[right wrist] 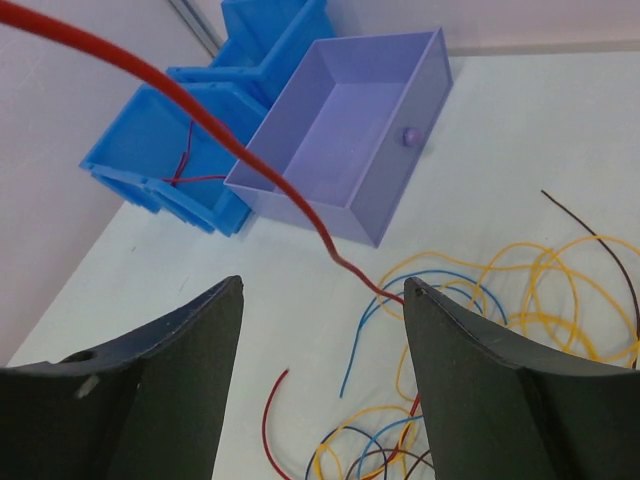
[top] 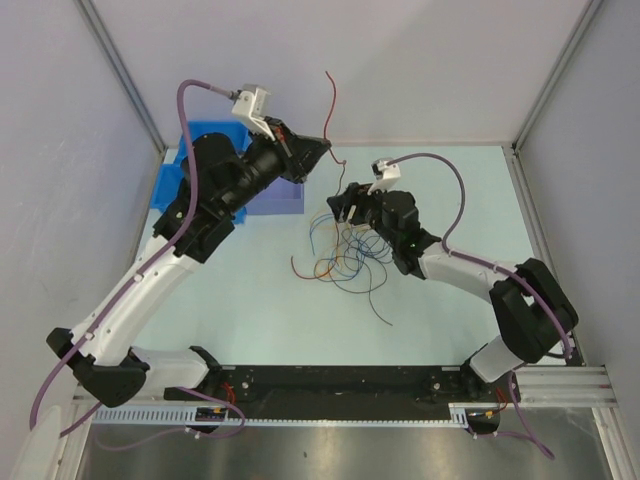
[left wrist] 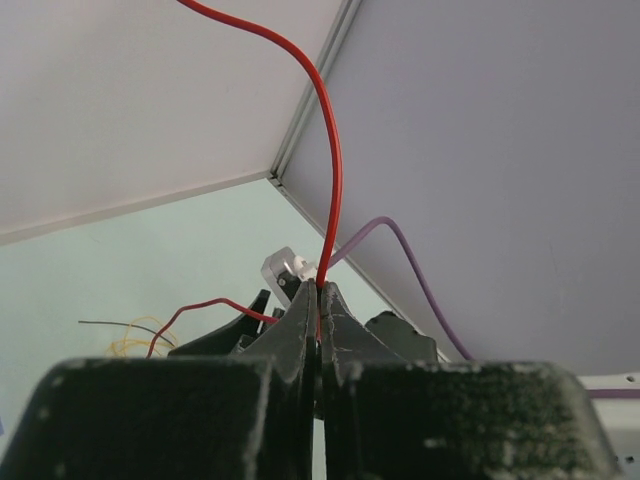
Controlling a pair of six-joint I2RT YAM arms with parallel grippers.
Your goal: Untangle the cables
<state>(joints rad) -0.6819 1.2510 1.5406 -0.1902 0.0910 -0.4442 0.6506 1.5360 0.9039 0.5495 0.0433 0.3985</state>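
My left gripper (top: pixel 326 151) is raised above the table's back and shut on a red cable (top: pixel 331 100), whose free end curls upward. The left wrist view shows the cable (left wrist: pixel 336 170) pinched between the closed tips of the left gripper (left wrist: pixel 322 290). The other cables (top: pixel 345 255), blue, yellow, orange, red and dark, lie in a loose tangle mid-table. My right gripper (top: pixel 340 206) hovers over the tangle's far edge with its jaws open (right wrist: pixel 322 285). The slack red cable (right wrist: pixel 230 140) runs down past the right fingertip (right wrist: pixel 415 292) into the pile (right wrist: pixel 520 280).
Blue bins (top: pixel 203 140) stand at the back left with a purple drawer-like box (top: pixel 278 197) beside them. In the right wrist view a red cable (right wrist: pixel 185 172) lies in a blue bin (right wrist: pixel 140 135), next to the purple box (right wrist: pixel 345 130). Enclosure walls surround the table.
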